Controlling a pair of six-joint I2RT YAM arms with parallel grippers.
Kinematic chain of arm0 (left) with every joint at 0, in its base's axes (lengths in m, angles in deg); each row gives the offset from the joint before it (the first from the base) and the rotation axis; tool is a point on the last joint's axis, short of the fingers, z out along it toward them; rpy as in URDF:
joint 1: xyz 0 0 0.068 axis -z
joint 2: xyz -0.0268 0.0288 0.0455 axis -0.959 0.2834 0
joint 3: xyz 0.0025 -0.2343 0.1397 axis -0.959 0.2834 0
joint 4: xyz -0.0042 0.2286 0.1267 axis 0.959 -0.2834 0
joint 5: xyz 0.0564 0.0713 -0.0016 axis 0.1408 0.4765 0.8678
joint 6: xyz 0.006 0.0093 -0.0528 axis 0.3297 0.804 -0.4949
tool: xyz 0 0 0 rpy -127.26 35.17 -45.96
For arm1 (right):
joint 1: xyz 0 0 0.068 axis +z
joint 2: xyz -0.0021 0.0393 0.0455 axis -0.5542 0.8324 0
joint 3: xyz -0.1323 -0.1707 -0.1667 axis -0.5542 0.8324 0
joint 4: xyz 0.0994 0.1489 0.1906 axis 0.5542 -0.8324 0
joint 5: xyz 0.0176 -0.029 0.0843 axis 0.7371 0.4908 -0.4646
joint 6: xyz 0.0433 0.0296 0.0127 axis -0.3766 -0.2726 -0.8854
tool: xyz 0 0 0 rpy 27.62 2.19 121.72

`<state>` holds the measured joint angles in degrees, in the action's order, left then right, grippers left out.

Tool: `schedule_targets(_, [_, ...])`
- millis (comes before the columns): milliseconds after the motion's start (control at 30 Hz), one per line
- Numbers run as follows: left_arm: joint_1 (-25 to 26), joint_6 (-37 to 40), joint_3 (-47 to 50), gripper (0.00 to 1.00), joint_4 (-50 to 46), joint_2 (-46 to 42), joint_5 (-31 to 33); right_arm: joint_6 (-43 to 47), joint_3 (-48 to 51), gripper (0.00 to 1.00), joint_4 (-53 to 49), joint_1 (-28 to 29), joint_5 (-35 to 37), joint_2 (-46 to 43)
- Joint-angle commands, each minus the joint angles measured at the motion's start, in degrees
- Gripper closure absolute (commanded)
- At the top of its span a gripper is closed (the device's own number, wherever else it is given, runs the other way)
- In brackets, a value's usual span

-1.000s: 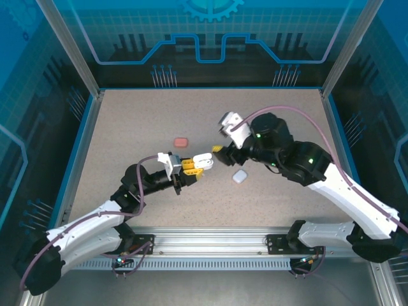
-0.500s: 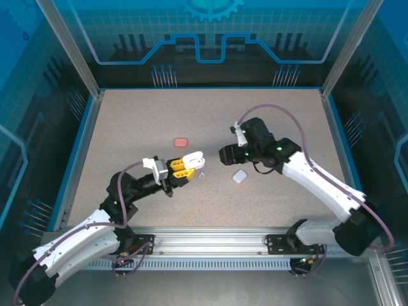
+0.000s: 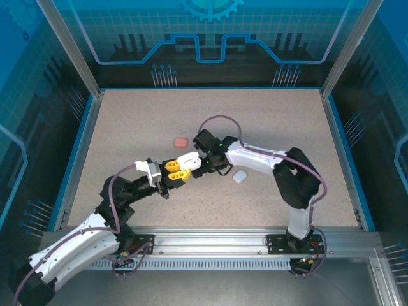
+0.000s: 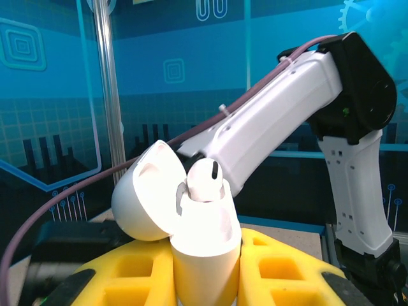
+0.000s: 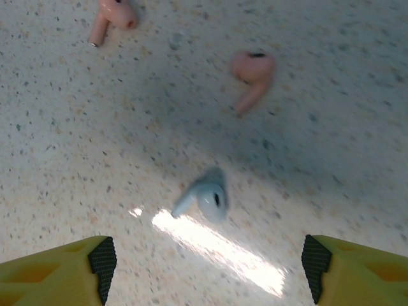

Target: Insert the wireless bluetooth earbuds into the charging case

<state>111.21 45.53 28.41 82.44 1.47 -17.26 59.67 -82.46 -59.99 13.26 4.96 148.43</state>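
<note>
My left gripper (image 4: 207, 271) is shut on the body of a white charging case (image 4: 207, 239), which it holds upright with the lid (image 4: 141, 194) flipped open to the left. One white earbud (image 4: 205, 180) sits in the case's mouth. In the top view the case (image 3: 189, 159) hangs just left of my right gripper (image 3: 203, 167). The right gripper (image 5: 208, 268) is open and points down at the table. A loose white earbud (image 5: 207, 197) lies on the table between its fingertips and a little ahead of them. Two salmon earbuds (image 5: 113, 16) (image 5: 252, 70) lie farther off.
A second white case (image 3: 240, 176) lies on the table right of the grippers, under the right forearm. A salmon case (image 3: 181, 141) lies behind the left gripper. The right arm's white forearm (image 4: 274, 121) crosses close behind the held case. Blue walls ring the speckled table (image 3: 127, 127).
The right arm has swung left and come down over the table beside the held case, and its jaws have widened. The left gripper has drawn back a little to the left with the case.
</note>
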Motion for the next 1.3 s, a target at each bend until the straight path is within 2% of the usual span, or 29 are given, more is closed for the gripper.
schedule_targets(0, [0.43, 0.05, 0.25, 0.99, -0.03, -1.08, -0.14, 1.59, -4.33, 0.19, -1.71, 0.95, 2.44, 4.24])
schedule_targets(167, [0.45, 0.49, 0.34, 0.99, -0.69, -1.6, 0.18, 2.83, -8.7, 0.21, -4.85, 1.68, 4.49, 9.42])
schedule_targets(367, [0.45, 1.07, 0.62, 0.99, -0.84, -1.61, 0.53, 2.79, -9.21, 0.27, -6.51, 1.85, 5.99, 11.54])
schedule_targets(867, [0.46, 1.18, 0.69, 0.99, -0.85, -1.25, 0.8, 4.25, -7.28, 0.39, -9.68, 2.19, 5.28, 10.03])
schedule_targets(1267, [0.45, 1.21, 0.61, 0.99, -1.08, -1.15, 1.13, 5.26, -6.53, 0.45, -12.51, 2.39, 4.52, 6.97])
